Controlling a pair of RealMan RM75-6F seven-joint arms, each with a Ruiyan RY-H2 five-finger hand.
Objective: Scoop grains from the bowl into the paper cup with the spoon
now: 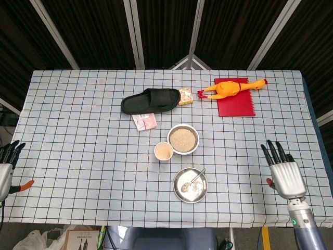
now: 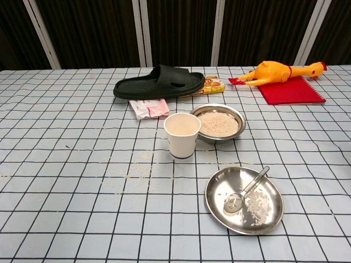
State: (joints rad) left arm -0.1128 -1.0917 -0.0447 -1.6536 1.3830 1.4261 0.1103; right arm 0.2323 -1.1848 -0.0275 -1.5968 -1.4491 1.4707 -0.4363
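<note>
Steel shows twice on the checked tablecloth (image 2: 66, 181): we count one bowl (image 2: 220, 123) and one shallow plate (image 2: 244, 200), plus one paper cup (image 2: 182, 135), one spoon (image 2: 245, 189), one black slipper (image 2: 159, 82), one pink packet (image 2: 148, 107), one yellow snack packet (image 2: 213, 85), one rubber chicken (image 2: 277, 72) and one red notebook (image 2: 290, 91); we also count two hands, both only in the head view.

Our bowl is filled nearly to the rim with pale grains; the paper cup, just beside it on its near-left side, holds grains only well below its top; the plate, nearer to us than both, carries the spoon and a thin scatter of grains on its right half; loose grains also lie on the cloth left of the cup.

The spoon rests inside the plate, held by nothing; its long axis runs diagonally, the scoop end low near the plate's middle and pointing toward us and left, the handle rising over the far-right rim toward the bowl's side.

Our right hand (image 1: 283, 171) hovers near the table's right edge, well apart from the plate, fingers straight, spread and holding nothing; our left hand (image 1: 6, 165) sits at the left border, largely cut off, its dark fingers extended and apart with nothing in them.
</note>
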